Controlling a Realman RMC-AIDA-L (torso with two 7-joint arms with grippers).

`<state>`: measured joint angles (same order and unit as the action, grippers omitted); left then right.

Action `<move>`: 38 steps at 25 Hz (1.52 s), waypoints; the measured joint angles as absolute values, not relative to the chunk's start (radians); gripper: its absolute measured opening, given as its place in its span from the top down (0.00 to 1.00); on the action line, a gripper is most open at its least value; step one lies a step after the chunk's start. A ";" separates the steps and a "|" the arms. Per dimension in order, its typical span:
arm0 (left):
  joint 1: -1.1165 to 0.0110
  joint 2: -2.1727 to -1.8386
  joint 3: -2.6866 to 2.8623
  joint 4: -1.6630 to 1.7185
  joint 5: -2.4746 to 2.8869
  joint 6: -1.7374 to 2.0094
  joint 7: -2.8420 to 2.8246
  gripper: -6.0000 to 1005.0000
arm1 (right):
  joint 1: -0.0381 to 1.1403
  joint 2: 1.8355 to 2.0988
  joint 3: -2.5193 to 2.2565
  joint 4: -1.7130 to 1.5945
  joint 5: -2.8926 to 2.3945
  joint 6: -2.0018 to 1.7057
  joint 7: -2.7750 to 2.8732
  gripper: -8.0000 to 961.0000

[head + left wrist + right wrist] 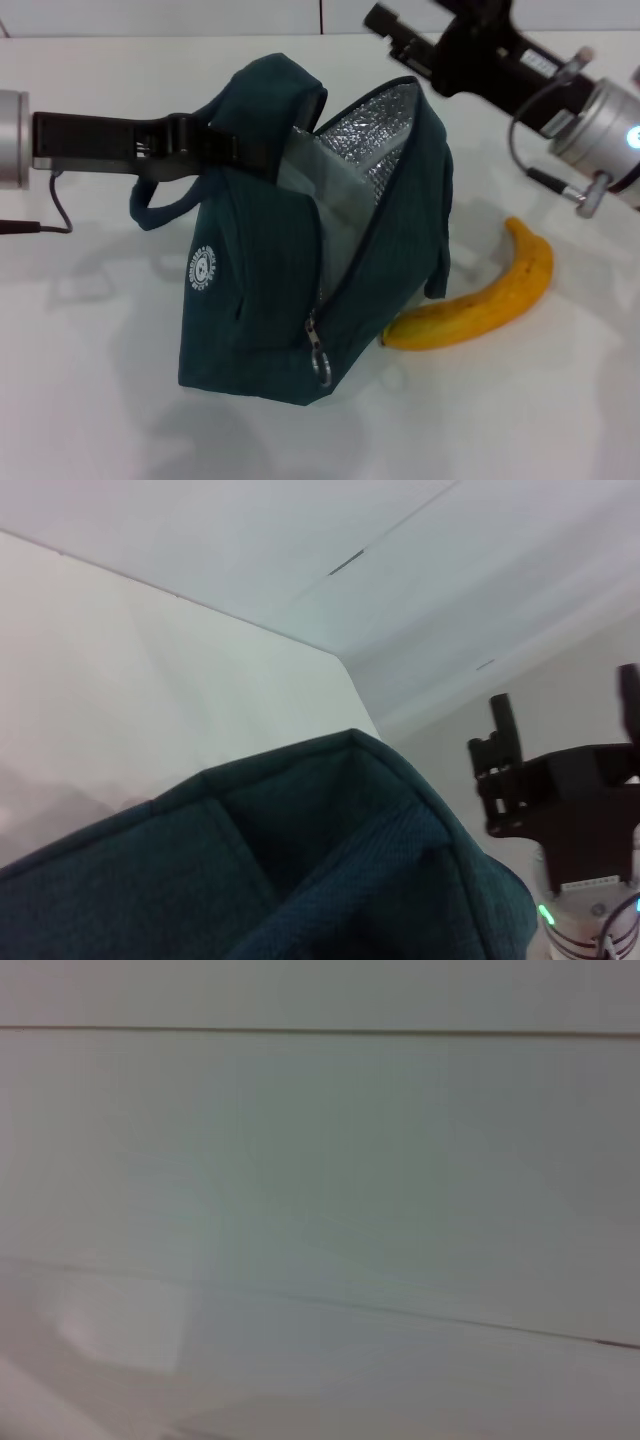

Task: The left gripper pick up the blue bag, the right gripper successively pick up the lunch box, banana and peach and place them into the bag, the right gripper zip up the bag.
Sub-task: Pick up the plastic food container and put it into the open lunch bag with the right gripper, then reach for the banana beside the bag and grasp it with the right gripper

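banana (478, 300) lying diagonally beside blue bag (300, 300), left gripper (240, 148) gripping bag rim

the table (90, 400) is white and smooth, and it fills almost the whole head view. soft grey shadows lie on it near the middle and at the left. at the far edge of the table a pale wall (200, 15) begins, with one thin dark vertical seam in it. in the left wrist view the same pale wall panels (420, 570) show, with thin dark seams. the right wrist view shows only a pale surface (320, 1160) with thin horizontal lines across it.
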<state>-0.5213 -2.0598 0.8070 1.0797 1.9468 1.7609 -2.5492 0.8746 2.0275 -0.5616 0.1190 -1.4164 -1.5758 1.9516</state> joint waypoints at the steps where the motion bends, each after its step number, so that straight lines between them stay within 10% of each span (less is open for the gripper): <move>1: -0.521 -2.059 0.800 1.079 1.948 1.760 -2.547 0.96 | 0.861 2.028 -0.570 0.081 -1.418 -1.597 1.950 0.54; 10: -0.515 -2.048 0.719 0.984 1.953 1.742 -2.475 0.96 | 0.689 1.975 -0.917 -0.480 -1.425 -1.648 1.934 0.23; 15: -0.501 -2.043 0.700 0.932 1.953 1.722 -2.434 0.96 | 0.690 1.902 -1.080 -0.679 -1.528 -1.640 1.926 0.24; 22: -0.494 -2.041 0.699 0.915 1.953 1.713 -2.406 0.96 | 0.804 1.881 -1.086 -0.879 -1.916 -1.717 1.930 0.24; 27: -0.494 -2.049 0.700 0.914 1.954 1.713 -2.403 0.96 | 0.930 1.912 -1.157 -0.981 -2.211 -1.827 1.957 0.24; 32: -0.494 -2.051 0.705 0.914 1.954 1.713 -2.402 0.96 | 0.985 2.004 -1.268 -1.091 -2.423 -1.860 1.967 0.24; 38: -0.498 -2.055 0.707 0.914 1.954 1.713 -2.401 0.96 | 1.007 2.023 -1.447 -1.111 -2.439 -1.828 1.992 0.24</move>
